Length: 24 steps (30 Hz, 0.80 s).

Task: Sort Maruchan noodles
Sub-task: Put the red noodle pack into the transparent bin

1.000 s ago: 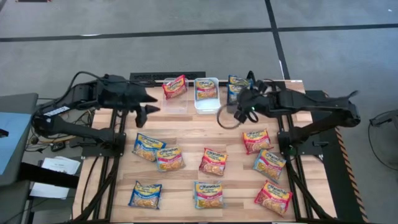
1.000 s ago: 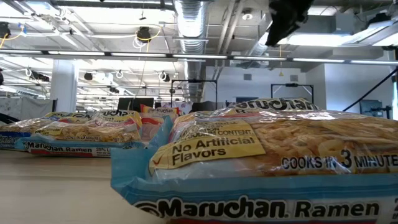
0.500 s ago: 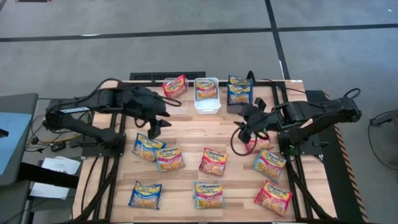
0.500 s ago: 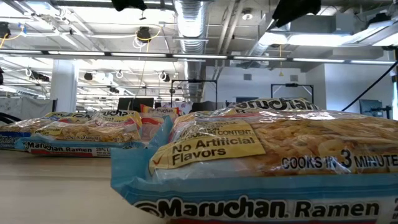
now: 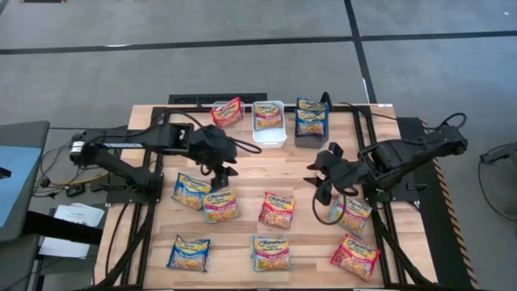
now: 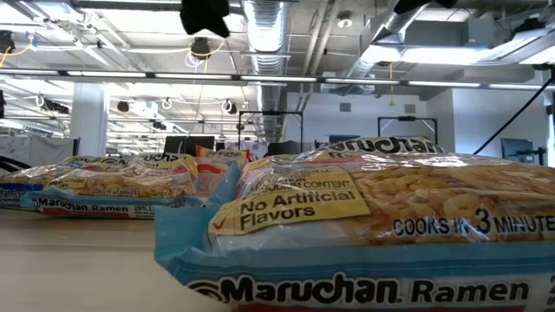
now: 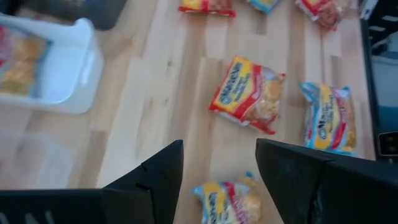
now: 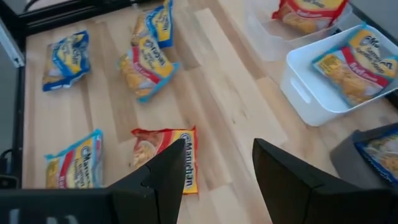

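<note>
Several Maruchan noodle packets lie flat on the wooden table (image 5: 242, 166). Among them are a blue/yellow one (image 5: 192, 191), a light blue/pink one (image 5: 220, 206) and a red one (image 5: 277, 210). My left gripper (image 5: 222, 175) hovers open just far of the light blue/pink packet (image 7: 230, 200), touching nothing. My right gripper (image 5: 319, 186) hovers open at the right. A red packet (image 8: 165, 158) shows past its fingers in the right wrist view.
Three bins stand along the far edge: a clear one (image 5: 228, 128) with a red packet, a white one (image 5: 268, 136) with a light blue/pink packet, and a dark one (image 5: 312, 133) with two blue packets. More packets (image 5: 271, 252) lie near the front edge.
My left gripper has swung from the far left toward the table's middle and near side, sinking and tipping downward. My right gripper has swung from beside the bins toward the near edge, turning as it went. Both have stayed open. No packet has moved.
</note>
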Tool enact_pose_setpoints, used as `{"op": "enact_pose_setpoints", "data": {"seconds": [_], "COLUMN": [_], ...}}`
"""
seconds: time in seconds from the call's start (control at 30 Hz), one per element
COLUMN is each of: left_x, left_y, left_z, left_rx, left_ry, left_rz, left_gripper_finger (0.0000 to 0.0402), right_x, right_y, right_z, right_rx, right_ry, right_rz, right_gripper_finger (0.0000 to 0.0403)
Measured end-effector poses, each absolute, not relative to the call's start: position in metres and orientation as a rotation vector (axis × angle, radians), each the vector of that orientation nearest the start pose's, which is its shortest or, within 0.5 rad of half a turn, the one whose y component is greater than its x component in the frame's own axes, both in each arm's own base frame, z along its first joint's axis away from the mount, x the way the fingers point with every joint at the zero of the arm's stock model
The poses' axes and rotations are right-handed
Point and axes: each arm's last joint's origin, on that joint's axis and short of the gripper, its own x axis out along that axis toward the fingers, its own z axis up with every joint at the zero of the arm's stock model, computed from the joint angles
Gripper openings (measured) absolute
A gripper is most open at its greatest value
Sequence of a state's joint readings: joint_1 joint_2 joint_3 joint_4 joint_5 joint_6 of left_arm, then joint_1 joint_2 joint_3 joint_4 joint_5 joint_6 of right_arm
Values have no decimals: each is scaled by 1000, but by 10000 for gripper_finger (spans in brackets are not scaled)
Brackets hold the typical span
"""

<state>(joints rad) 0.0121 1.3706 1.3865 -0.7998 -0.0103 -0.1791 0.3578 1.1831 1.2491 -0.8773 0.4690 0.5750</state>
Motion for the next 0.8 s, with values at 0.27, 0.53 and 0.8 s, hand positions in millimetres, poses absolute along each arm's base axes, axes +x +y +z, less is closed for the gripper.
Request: {"op": "enact_pose_setpoints", "data": {"seconds": [0.27, 0.53, 0.8], "left_x": [314, 339, 366], "left_y": [-9, -32, -54], "left_z": [335, 311, 283], "left_rx": [-160, -132, -82], "left_ry": [789, 800, 795], "left_rz": [40, -23, -76], "left_gripper_finger": [187, 187, 187], "right_x": [213, 210, 207], "right_y": [80, 92, 101], "right_z": [357, 360, 361], "right_rx": [214, 213, 207], "right_ry": [667, 644, 636], "right_rz": [-251, -190, -147], "right_gripper_finger": [210, 210, 210]}}
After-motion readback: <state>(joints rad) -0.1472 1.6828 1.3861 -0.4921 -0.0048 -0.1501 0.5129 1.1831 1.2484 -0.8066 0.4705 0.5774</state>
